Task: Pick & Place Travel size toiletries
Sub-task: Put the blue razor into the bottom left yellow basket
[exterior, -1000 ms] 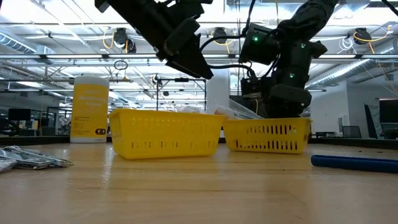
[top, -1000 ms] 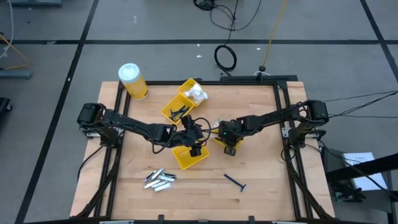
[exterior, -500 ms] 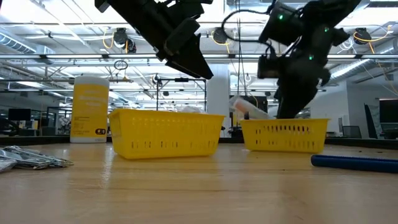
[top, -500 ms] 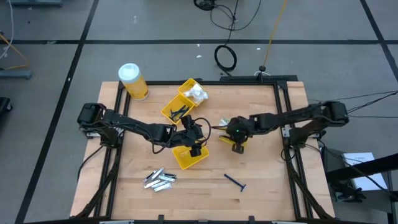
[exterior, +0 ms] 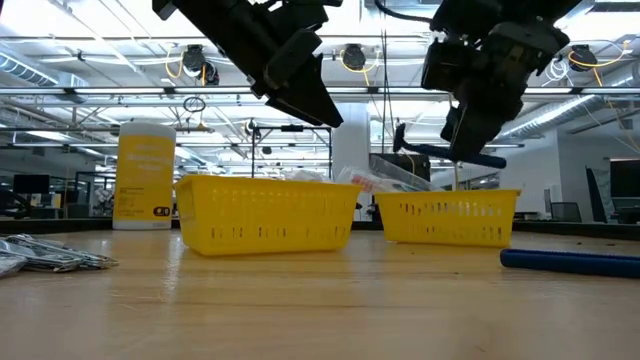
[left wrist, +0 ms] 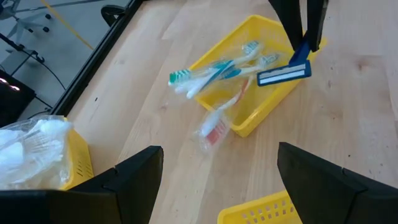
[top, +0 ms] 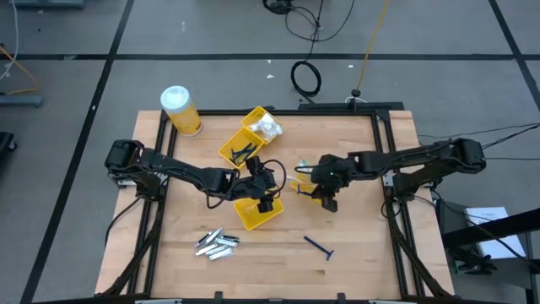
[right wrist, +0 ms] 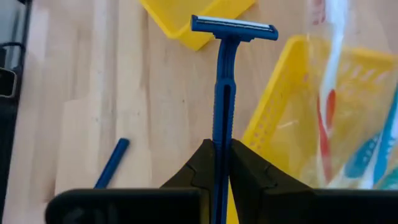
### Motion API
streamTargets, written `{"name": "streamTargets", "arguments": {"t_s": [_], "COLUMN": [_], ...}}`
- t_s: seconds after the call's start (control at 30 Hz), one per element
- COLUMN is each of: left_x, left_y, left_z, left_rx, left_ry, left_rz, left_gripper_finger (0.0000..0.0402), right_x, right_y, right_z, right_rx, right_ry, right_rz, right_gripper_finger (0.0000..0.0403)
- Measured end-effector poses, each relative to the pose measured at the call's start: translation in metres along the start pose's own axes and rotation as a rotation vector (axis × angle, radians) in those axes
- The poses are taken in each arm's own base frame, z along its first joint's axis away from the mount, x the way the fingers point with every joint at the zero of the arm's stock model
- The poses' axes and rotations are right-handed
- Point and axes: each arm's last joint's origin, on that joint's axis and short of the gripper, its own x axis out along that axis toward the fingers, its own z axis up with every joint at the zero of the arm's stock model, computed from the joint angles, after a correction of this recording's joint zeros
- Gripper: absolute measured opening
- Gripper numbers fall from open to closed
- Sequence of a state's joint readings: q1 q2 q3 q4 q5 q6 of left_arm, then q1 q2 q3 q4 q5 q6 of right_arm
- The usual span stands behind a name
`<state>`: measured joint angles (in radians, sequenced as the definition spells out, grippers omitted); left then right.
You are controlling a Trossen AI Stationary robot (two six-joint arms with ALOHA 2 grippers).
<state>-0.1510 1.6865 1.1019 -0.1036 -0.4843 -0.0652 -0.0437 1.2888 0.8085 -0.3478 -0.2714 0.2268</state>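
Found the right gripper (right wrist: 222,152) clenched on a blue razor (right wrist: 225,93), raised off the wood just beside a yellow tray (left wrist: 264,102) of wrapped toothbrushes (left wrist: 214,68). Noted the left gripper (top: 263,201) released and parted, hovering above another yellow tray (top: 253,215) near mid-table. Observed a second blue razor (top: 319,247) and a cluster of silver tubes (top: 217,243) lying on the table (top: 363,253).
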Motion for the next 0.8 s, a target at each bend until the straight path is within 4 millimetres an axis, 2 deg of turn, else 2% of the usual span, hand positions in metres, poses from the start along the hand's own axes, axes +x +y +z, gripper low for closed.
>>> {"name": "streamTargets", "arguments": {"t_s": [0.27,0.53,0.8], "left_x": [0.0,-0.002,-0.007], "left_y": [-0.001,-0.004,-0.002], "left_z": [0.002,0.021,0.036], "left_rx": [-0.039,-0.074,-0.067], "left_ry": [-0.019,-0.197,-0.355], "left_rz": [-0.042,-0.116,-0.107], "left_gripper_finger": [0.0308,0.0308,0.0308], "right_x": [-0.001,-0.009,-0.017], "right_y": [0.005,0.012,0.017], "right_z": [0.016,0.041,0.054], "right_rx": [-0.112,-0.291,-0.374], "right_ry": [-0.166,-0.46,-0.627], "right_rz": [0.017,-0.069,-0.061], "right_gripper_finger": [0.0018,0.0018,0.0018]}}
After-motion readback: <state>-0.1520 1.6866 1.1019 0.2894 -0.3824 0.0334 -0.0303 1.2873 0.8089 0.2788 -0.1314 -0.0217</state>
